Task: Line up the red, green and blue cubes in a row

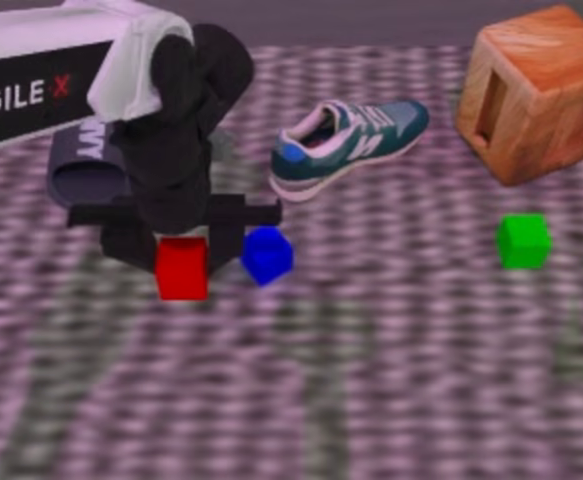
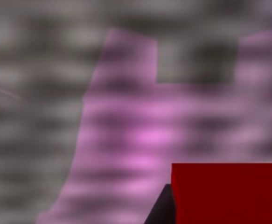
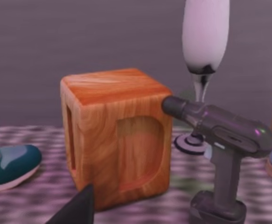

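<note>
The left gripper (image 1: 183, 262) seems clamped on the glossy red cube (image 1: 182, 268), just beside the deep blue cube (image 1: 267, 255) at the desk's left, while the bright green cube (image 1: 523, 241) sits well apart toward the right edge, unaligned.

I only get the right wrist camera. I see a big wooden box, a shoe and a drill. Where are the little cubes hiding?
Observer: The top view shows the green cube alone on the table's right side, near the wooden box.
Operator: And the red one?
Observer: The red cube is on the left, right under the left gripper.
Operator: What about blue?
Observer: The blue cube sits just beside the red cube, toward the green one.
</note>
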{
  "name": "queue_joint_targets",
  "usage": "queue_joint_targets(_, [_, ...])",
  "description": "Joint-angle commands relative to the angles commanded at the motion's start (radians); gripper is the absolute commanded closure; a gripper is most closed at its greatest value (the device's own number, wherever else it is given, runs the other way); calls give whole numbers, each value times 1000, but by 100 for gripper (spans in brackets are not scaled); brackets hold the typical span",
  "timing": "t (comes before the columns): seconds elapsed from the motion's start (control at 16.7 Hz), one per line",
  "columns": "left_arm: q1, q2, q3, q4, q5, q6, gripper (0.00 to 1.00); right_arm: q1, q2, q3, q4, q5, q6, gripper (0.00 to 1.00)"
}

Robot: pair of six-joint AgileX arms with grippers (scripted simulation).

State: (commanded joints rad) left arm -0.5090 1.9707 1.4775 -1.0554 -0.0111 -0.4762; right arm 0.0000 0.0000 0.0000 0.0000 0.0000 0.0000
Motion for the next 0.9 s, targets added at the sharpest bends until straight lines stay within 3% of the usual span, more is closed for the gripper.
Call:
queue_joint_targets(0.24, [-161,-125,-146,19,-4,-189,100,0,0,0,0,0,0,0])
queue_joint_targets(0.36, [-202,-162,-183,27,-6,-230,100,0,0,0,0,0,0,0])
queue_joint_targets(0.66, [-202,-161,-187,29,-5,-232,100,0,0,0,0,0,0,0])
queue_joint_targets(0.9, [-203,-124,-255,136,-6,-233,100,0,0,0,0,0,0,0])
